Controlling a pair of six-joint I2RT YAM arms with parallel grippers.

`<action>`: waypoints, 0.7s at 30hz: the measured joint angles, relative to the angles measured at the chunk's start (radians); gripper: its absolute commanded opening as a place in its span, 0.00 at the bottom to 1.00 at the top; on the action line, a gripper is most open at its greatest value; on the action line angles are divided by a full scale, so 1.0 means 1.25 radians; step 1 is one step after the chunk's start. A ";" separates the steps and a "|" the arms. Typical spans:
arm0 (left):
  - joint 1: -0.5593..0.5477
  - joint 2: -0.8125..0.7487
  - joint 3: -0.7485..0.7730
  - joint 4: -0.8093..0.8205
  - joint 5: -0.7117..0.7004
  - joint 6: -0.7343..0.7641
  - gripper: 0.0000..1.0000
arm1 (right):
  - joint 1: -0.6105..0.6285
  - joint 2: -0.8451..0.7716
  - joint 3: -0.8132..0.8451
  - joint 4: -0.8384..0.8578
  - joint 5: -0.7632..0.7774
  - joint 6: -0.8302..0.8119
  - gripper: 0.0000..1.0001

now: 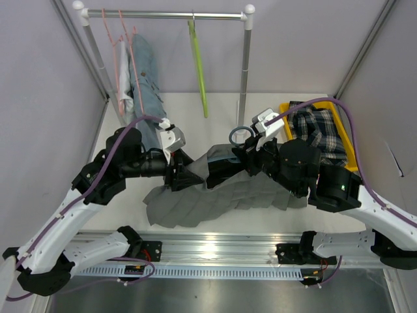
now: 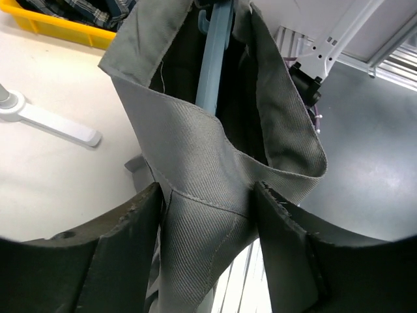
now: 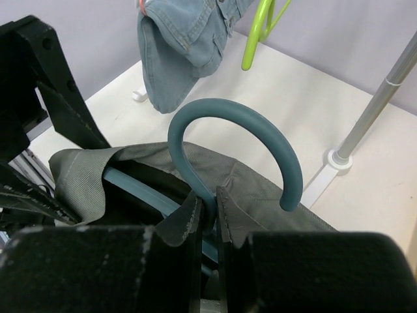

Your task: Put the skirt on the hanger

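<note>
From high behind the near edge we look down over the whole table [image 1: 179,111]. Our left wrist view, close against the skirt [image 2: 195,215], faces the right edge; our right wrist view, equally close, faces the far-left corner. All share skirt and hanger [image 3: 225,107].

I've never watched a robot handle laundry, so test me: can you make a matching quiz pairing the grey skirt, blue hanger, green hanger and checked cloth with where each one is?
Things
1. grey skirt
2. blue hanger
3. green hanger
4. checked cloth

Places
A. lying in the yellow bin
B. edge between the left gripper's closing fingers
C. hanging bare on the rail
D. neck clamped by the right gripper

Pairs: 1-B, 2-D, 3-C, 4-A
</note>
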 measured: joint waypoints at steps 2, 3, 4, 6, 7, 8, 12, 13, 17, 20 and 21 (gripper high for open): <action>0.000 -0.006 -0.009 0.006 0.002 -0.001 0.45 | -0.001 0.000 0.000 0.000 -0.002 0.000 0.00; 0.000 -0.009 -0.011 0.008 0.002 -0.001 0.28 | -0.002 0.000 0.000 0.000 -0.004 0.000 0.00; 0.000 -0.013 -0.014 0.011 0.001 -0.004 0.19 | -0.002 0.000 0.000 0.000 -0.005 0.000 0.00; 0.000 -0.020 -0.018 0.018 0.002 -0.002 0.05 | -0.002 0.000 0.000 0.001 -0.009 0.001 0.00; -0.001 -0.024 -0.020 0.020 0.002 -0.003 0.03 | -0.002 0.000 0.000 0.002 -0.011 0.004 0.00; -0.002 -0.028 -0.022 0.024 0.000 -0.002 0.01 | -0.003 0.000 0.000 0.002 -0.013 0.008 0.00; -0.002 -0.038 -0.029 0.029 -0.008 -0.008 0.00 | -0.003 0.000 -0.002 0.007 -0.016 0.017 0.20; -0.002 -0.040 -0.029 0.028 -0.013 -0.009 0.00 | -0.003 0.000 -0.007 0.014 -0.015 0.022 0.32; -0.002 -0.046 -0.030 0.010 -0.048 -0.027 0.00 | -0.003 0.000 -0.031 0.043 0.002 0.038 0.71; -0.002 -0.049 -0.030 -0.011 -0.082 -0.041 0.00 | -0.003 0.003 -0.047 0.050 0.035 0.047 0.85; -0.002 -0.052 -0.030 -0.021 -0.092 -0.044 0.00 | -0.003 0.005 -0.050 0.052 0.051 0.050 0.87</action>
